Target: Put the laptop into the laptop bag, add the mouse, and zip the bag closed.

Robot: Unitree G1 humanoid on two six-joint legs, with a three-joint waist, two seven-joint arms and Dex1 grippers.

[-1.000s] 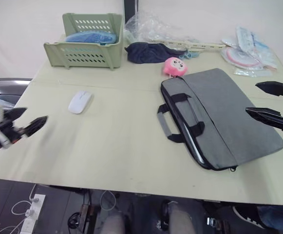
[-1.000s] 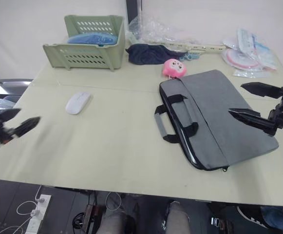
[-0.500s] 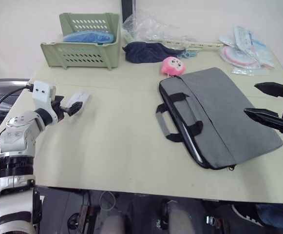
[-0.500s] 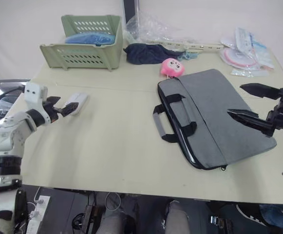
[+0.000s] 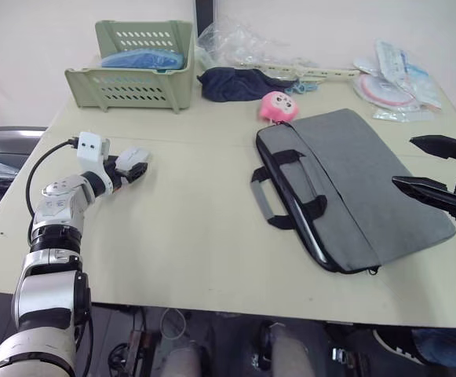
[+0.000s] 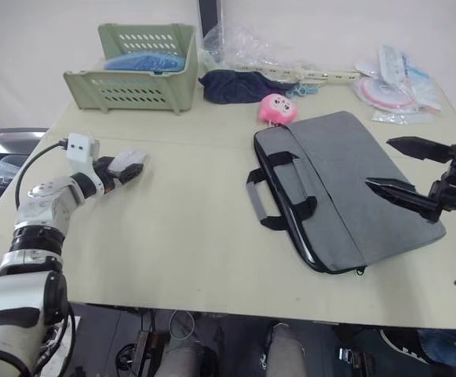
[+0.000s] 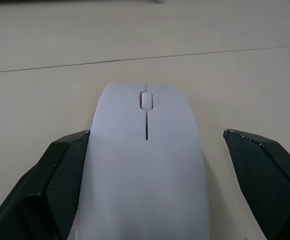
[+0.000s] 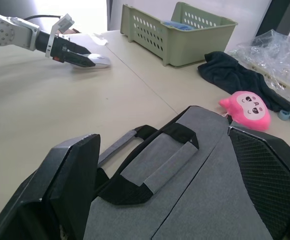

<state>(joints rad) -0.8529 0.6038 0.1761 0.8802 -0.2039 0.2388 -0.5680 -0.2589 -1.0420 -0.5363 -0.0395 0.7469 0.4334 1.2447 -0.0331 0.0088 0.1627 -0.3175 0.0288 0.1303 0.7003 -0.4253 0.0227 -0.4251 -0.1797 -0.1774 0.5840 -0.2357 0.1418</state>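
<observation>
The left gripper (image 5: 133, 170) is stretched out over the table (image 5: 188, 236) with its two black fingers spread apart around the mouse (image 7: 145, 165). In the left wrist view the white mouse lies between the fingers; one finger (image 7: 60, 185) touches its side, while the other stands off it with bare tabletop between, so the mouse is bracketed but not squeezed. From the head views that gap cannot be made out; there the mouse (image 6: 131, 160) merely peeps out at the fingertips.

The right gripper (image 6: 404, 169) hangs over the far right end of the grey laptop bag (image 5: 361, 188), fingers wide apart and holding nothing. The right wrist view looks along those fingers across the bag's black handles (image 8: 149, 160) to the left gripper (image 8: 75, 56) at the mouse, well beyond the bag. The head view shows a dark glossy edge in the bag's open mouth; whether that is the laptop I cannot tell.

Beyond the right gripper sit a pink plush toy (image 8: 248, 108), a dark cloth (image 5: 239, 82) and a green basket (image 5: 133, 67).
</observation>
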